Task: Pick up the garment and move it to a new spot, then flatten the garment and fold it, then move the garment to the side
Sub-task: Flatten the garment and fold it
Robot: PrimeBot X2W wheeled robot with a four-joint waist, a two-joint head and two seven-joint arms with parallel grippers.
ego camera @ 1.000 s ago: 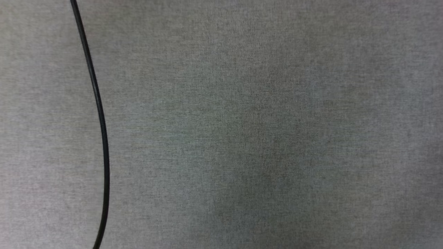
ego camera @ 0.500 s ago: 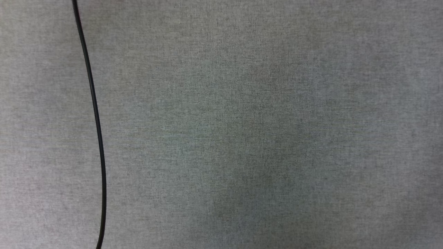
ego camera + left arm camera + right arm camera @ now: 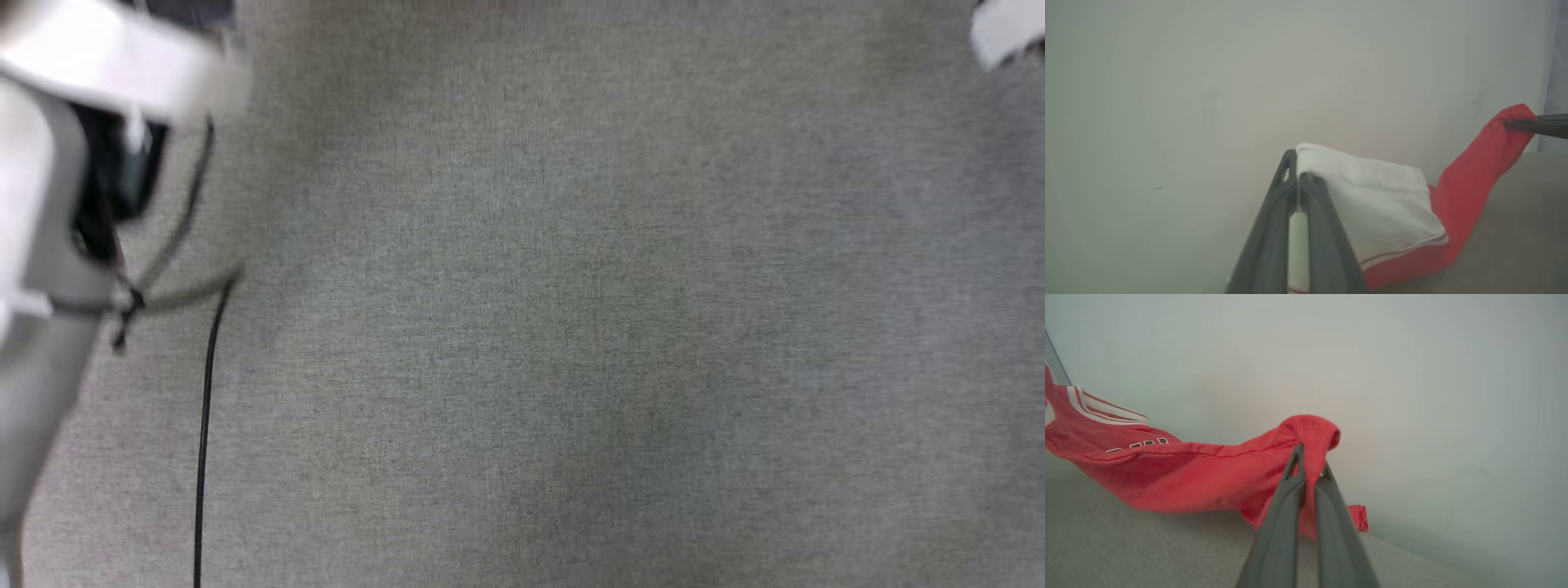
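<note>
1. One wide grey woven surface (image 3: 571,327) spreads across the head view, and it also lies under the cloth in both wrist views.
2. Behind it, the wrist views show a plain pale wall (image 3: 1167,81).
3. The garment (image 3: 1188,473), red with a white panel, red-and-white striped trim and a few black white-outlined letters, is strung between the two grippers in front of that wall. Its middle sags low over the grey surface; whether it touches cannot be told.
4. A blurred pale forearm (image 3: 41,245) with dark fittings stands at the left edge of the head view, and a smaller pale part (image 3: 1004,33) sits in the top right corner.
5. The left gripper (image 3: 1298,171) has its fingers pressed together on a bunched fold of the white panel, the cloth draping off to the right of the fingers in that view.
6. The right gripper (image 3: 1309,465) is clamped just as tightly on a red hem, which curls over its fingertips. The left wrist view shows it pinching the far red end.
7. A thin black cable (image 3: 204,425) runs down the grey surface near the forearm.
</note>
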